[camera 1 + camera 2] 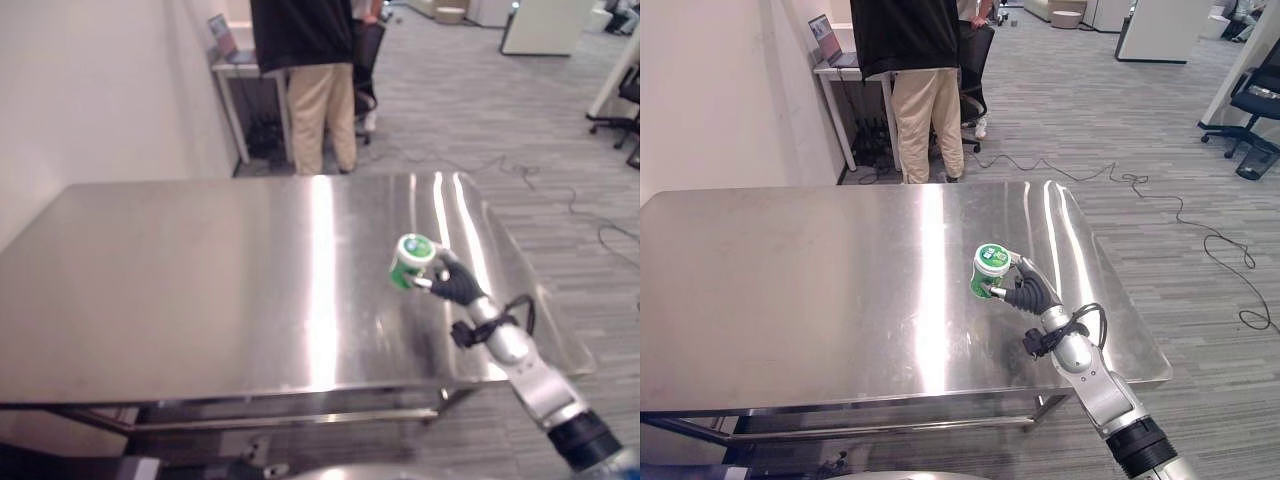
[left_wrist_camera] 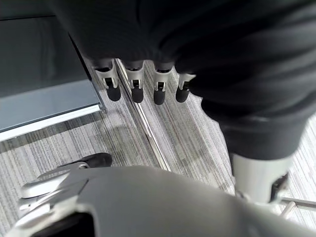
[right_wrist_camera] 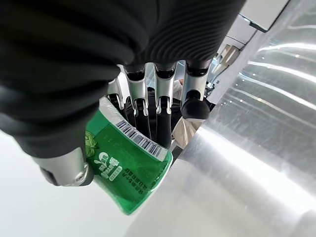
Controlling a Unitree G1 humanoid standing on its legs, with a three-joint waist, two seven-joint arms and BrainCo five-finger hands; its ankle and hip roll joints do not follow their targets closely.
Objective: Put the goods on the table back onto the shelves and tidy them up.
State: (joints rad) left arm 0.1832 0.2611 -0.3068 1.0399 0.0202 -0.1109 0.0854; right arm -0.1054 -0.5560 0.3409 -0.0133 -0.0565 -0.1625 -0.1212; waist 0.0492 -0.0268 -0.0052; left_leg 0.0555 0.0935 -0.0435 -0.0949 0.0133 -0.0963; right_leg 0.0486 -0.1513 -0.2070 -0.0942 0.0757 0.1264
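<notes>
my right hand [image 1: 1032,293] curls its fingers around a green tub [image 1: 990,270] above the steel table [image 1: 820,290] (near its right end); my left hand [image 2: 148,84] hangs slack-fingered.

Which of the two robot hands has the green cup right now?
The right robot hand, fingers curled round the green cup above the steel table. The left robot hand hangs with straight fingers, holding nothing.

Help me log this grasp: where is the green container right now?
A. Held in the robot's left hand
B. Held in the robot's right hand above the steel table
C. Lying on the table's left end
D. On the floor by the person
B: the right hand has its fingers curled round the green container over the steel table; the left hand hangs open above the floor.
</notes>
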